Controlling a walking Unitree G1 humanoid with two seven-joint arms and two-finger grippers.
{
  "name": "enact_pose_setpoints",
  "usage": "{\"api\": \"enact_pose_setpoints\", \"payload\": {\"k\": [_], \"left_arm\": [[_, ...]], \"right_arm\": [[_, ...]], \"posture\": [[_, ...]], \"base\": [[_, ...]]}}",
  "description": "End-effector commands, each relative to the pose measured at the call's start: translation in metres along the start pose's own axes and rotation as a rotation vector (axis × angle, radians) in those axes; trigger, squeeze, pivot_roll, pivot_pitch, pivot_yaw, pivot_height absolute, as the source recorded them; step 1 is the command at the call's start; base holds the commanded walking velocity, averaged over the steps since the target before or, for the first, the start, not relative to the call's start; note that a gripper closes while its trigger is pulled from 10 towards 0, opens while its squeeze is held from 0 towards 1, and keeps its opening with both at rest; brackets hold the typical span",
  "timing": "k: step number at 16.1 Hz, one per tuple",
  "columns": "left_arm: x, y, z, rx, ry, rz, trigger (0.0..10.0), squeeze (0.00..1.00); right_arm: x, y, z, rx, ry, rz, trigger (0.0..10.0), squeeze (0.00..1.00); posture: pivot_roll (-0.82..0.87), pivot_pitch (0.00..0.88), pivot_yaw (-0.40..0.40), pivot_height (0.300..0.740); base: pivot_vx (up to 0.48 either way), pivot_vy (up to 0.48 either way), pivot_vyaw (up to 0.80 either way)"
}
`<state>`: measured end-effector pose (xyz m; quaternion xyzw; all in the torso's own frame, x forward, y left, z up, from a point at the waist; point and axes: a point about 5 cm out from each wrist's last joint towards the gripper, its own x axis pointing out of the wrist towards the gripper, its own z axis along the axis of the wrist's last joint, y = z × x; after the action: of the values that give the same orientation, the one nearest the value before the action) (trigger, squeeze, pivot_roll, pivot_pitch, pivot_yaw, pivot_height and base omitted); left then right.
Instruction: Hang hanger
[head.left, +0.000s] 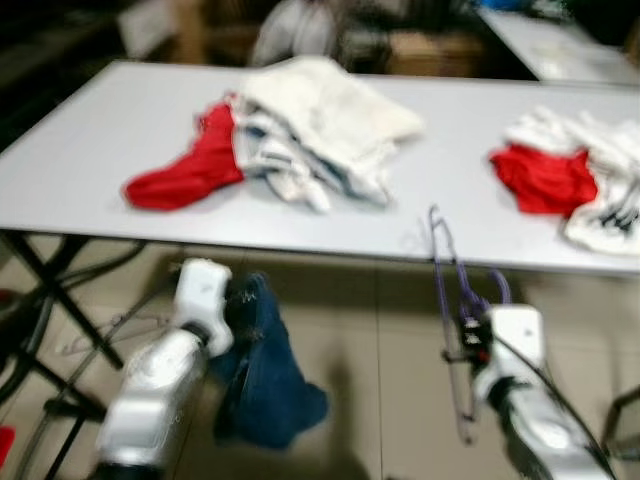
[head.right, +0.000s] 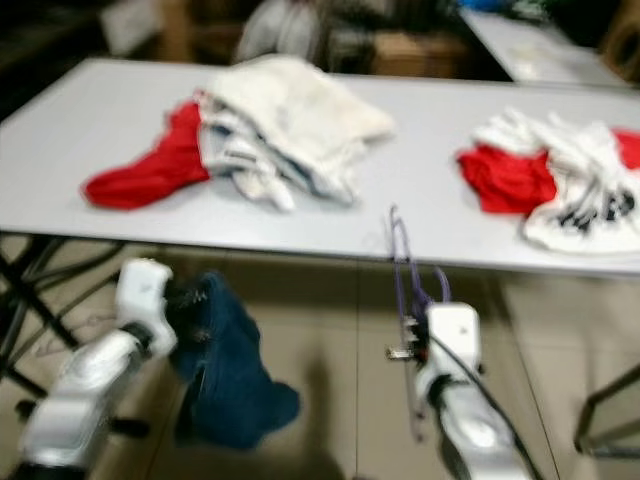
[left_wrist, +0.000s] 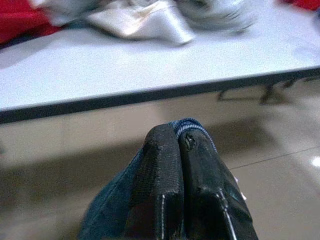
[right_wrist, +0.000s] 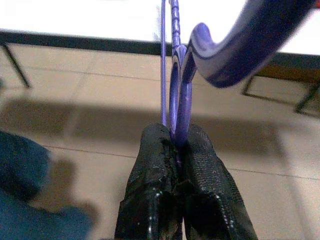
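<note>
left gripper (left_wrist: 179, 145), fingers pressed together, pinches a dark blue garment (head.left: 262, 375) hanging below the white table (head.left: 100, 150) edge; its lower folds are blurred. right gripper (right_wrist: 175, 142) is clamped on a purple hanger (head.left: 450, 290), whose frame is cut off. clothing piles (head.left: 300, 130) lie on the table, outlines smeared.

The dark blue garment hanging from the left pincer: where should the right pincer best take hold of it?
Probably the upper hem beside the left pincer, coming from the robot's right. The dark blue garment hangs bunched below the grey table edge, so only its top is taut. The right pincer first needs to free itself from the purple wire hanger.
</note>
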<state>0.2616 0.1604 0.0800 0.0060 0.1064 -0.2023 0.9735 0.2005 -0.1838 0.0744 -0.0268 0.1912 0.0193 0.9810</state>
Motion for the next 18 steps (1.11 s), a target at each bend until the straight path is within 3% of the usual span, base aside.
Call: {"api": "enact_pose_setpoints", "payload": {"k": [1,3,6,9,10,12,16,18], "left_arm": [[-0.004,0.010,0.012,0.020,-0.057,0.027,10.0,0.00],[-0.002,0.012,0.032,0.007,-0.148,0.017,10.0,0.00],[0.004,0.011,0.056,0.022,-0.217,-0.024,10.0,0.00],[0.011,0.008,0.095,0.056,-0.325,-0.077,10.0,0.00],[0.019,0.011,0.123,0.057,-0.399,-0.087,10.0,0.00],[0.029,0.014,0.147,0.083,-0.440,-0.088,10.0,0.00],[0.051,0.022,0.218,0.080,-0.586,-0.139,10.0,0.00],[0.055,0.015,0.251,0.091,-0.659,-0.199,10.0,0.00]], "right_arm": [[0.000,0.007,0.011,-0.004,-0.054,0.074,10.0,0.00],[-0.008,0.005,0.035,-0.083,-0.150,0.285,10.0,0.00],[-0.020,-0.006,0.054,-0.155,-0.186,0.418,10.0,0.00],[-0.039,-0.019,0.082,-0.217,-0.214,0.593,10.0,0.00],[-0.050,-0.025,0.094,-0.278,-0.185,0.689,10.0,0.00],[-0.056,-0.030,0.099,-0.332,-0.145,0.745,10.0,0.00],[-0.073,-0.031,0.117,-0.332,-0.131,0.896,10.0,0.00],[-0.072,-0.020,0.117,-0.343,-0.121,0.975,10.0,0.00]], "posture": [[0.02,0.000,0.009,0.740],[0.01,0.000,0.012,0.740],[0.01,0.000,0.018,0.740],[0.00,0.000,0.020,0.740],[0.00,0.000,0.016,0.740],[0.01,0.000,0.012,0.740],[0.01,0.000,0.018,0.740],[0.01,0.000,0.022,0.740]], "base": [[0.000,0.000,0.00],[0.137,0.000,0.00],[0.318,0.000,0.00],[0.394,0.000,0.00],[0.405,0.000,0.00],[0.399,0.000,0.00],[0.403,0.000,0.00],[0.403,0.000,0.00]]}}
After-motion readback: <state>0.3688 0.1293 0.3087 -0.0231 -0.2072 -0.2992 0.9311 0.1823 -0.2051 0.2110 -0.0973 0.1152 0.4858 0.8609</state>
